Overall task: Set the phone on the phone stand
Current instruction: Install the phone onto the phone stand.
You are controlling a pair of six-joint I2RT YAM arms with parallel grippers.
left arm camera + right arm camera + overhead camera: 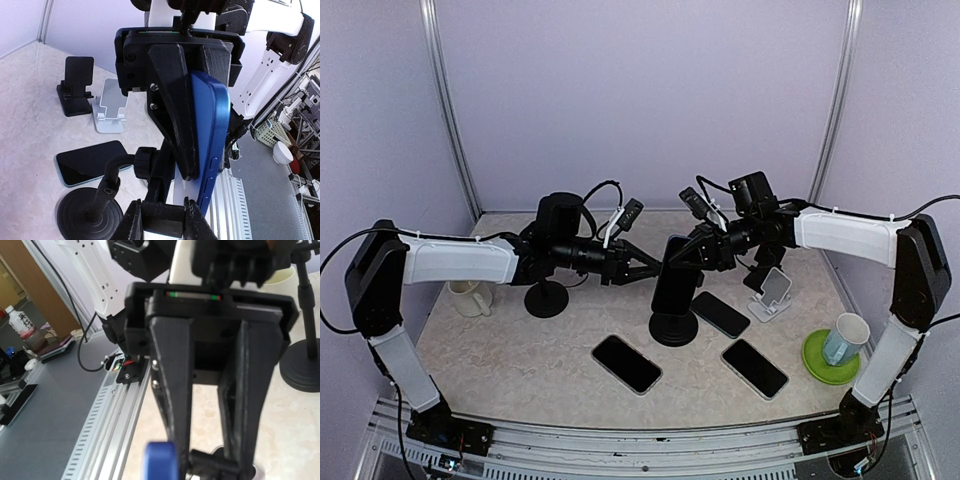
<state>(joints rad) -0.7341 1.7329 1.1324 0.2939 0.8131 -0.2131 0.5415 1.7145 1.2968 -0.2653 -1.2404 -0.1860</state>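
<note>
As the phone stands upright w/ its lower edge at the clamp of the phone stand, the left tool pinches the clamp, prob. to seat the phone. Left arm reaches in level. The right tool sits opposite; cannot tell if it grips anything.

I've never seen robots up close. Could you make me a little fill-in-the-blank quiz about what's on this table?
1. The upright phone has a ___ edge.
2. The number of phones lying flat on the table is ___.
3. The cup on the right stands on a ___ coaster.
Missing words: blue; three; green.
</note>
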